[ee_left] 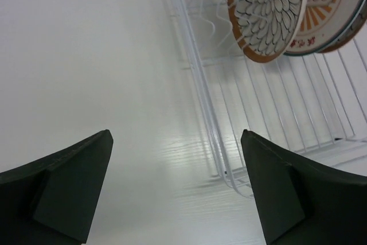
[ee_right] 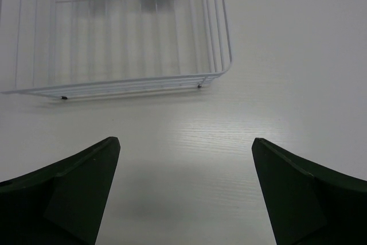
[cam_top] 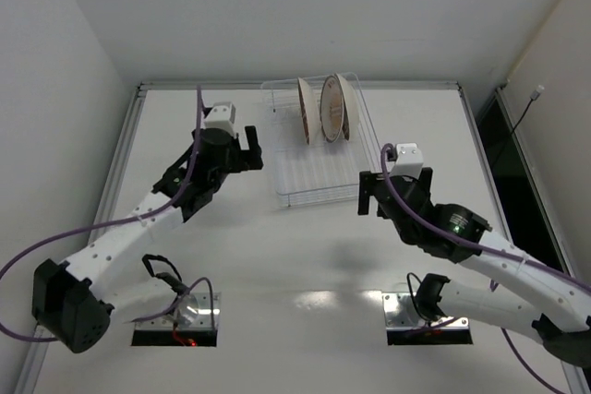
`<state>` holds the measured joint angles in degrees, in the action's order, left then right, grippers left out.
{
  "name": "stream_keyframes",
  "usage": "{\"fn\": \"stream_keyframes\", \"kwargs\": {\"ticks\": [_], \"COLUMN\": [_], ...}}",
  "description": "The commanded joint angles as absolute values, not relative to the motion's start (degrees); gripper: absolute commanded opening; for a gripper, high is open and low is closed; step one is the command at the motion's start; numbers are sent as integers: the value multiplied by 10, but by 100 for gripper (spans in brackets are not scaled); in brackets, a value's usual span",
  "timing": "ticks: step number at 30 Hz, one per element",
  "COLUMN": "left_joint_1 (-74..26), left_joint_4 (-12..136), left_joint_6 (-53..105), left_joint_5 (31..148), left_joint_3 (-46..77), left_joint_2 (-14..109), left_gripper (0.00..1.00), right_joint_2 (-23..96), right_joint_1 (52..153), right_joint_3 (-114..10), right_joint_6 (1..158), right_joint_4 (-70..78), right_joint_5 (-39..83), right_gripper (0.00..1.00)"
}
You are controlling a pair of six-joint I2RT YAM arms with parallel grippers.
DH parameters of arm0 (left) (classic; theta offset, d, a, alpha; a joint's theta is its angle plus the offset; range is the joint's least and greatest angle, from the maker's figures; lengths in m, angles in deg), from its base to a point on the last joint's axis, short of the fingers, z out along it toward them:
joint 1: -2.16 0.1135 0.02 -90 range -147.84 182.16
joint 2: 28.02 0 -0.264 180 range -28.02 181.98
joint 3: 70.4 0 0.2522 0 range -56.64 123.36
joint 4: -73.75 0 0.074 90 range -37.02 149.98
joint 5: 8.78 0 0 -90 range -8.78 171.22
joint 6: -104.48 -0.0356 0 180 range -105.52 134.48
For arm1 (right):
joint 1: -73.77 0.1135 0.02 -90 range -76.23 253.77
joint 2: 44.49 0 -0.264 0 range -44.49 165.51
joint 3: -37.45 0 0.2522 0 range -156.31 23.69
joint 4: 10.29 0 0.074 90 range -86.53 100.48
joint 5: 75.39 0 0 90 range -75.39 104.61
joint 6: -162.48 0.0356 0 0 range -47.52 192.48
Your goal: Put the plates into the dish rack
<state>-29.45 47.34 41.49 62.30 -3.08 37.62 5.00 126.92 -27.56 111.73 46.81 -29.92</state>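
The white wire dish rack stands at the back middle of the table. Three plates stand upright in its far slots. The white petal-patterned plate is on the left, the orange sunburst plate is in the middle, and the brown-orange rimmed plate is on the right. The left wrist view shows the petal plate, the sunburst plate behind it and the rack's near corner. My left gripper is open and empty, left of the rack. My right gripper is open and empty at the rack's near right corner.
The table is white with a raised metal edge on the left and back. White walls close in on both sides. Two arm bases sit at the near edge.
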Motion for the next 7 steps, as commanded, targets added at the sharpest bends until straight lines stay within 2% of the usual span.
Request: {"fn": "stream_keyframes", "kwargs": {"ticks": [1, 2, 7], "left_joint_1": [-300, -300, -300], "left_joint_4": [445, 445, 479], "left_joint_6": [388, 388, 376], "left_joint_5": [541, 515, 468], "left_joint_3": [-49, -74, -142], "left_joint_2": [313, 300, 194], "left_gripper": [97, 100, 100], "right_joint_2": [17, 10, 9], "right_joint_1": [1274, 1274, 1274], "right_joint_3": [-293, -299, -311], "right_joint_6": [1075, 1075, 1075], "right_joint_4": [443, 443, 480], "right_joint_5": [-298, -305, -357], "right_gripper": [100, 100, 100]}}
